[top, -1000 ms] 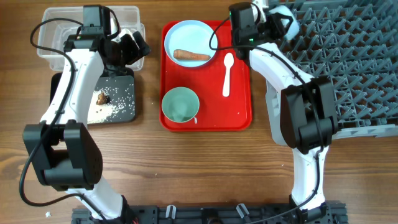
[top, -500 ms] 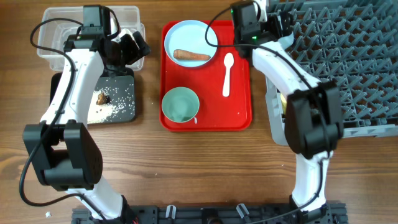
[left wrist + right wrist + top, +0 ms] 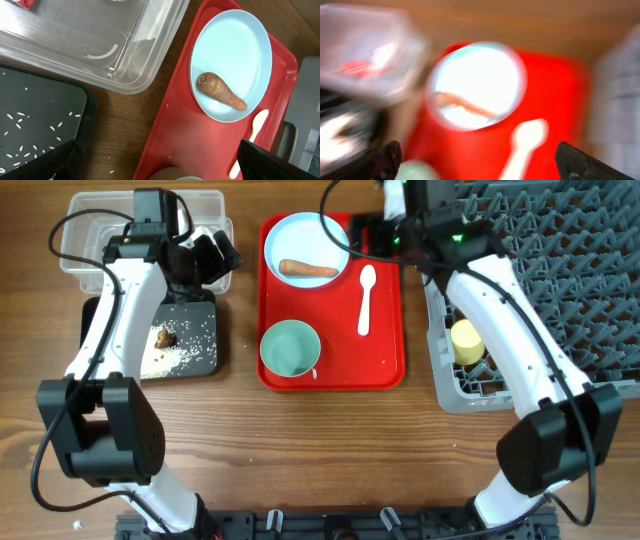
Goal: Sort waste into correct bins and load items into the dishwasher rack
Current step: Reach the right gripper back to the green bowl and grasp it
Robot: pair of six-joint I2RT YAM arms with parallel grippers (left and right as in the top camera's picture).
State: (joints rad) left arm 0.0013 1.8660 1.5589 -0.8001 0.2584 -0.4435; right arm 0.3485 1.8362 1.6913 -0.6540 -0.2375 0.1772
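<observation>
The light blue plate (image 3: 300, 235) with the orange carrot (image 3: 308, 269) sits at the back of the red tray; both also show in the left wrist view, plate (image 3: 240, 45) and carrot (image 3: 221, 91). The white spoon (image 3: 366, 298) and small mint green bowl (image 3: 290, 348) lie on the same tray. The yellow cup (image 3: 464, 340) lies in the grey rack (image 3: 560, 270). Rice and a brown lump (image 3: 163, 336) are in the black tray (image 3: 195, 330). My left gripper (image 3: 213, 255) is open and empty beside the clear tub (image 3: 90, 225). My right gripper (image 3: 372, 235) is open and empty above the tray's back right corner. The white bowl is hidden.
The red tray (image 3: 385, 370) lies between the bins and the rack. In the left wrist view, a red-and-white wrapper (image 3: 25, 2) shows inside the clear tub (image 3: 90, 45). The right wrist view is blurred, with the plate (image 3: 477, 85) and spoon (image 3: 525, 145) below.
My right arm has swung left from the rack's back corner to over the red tray, uncovering the yellow cup in the rack. The left arm has not moved.
</observation>
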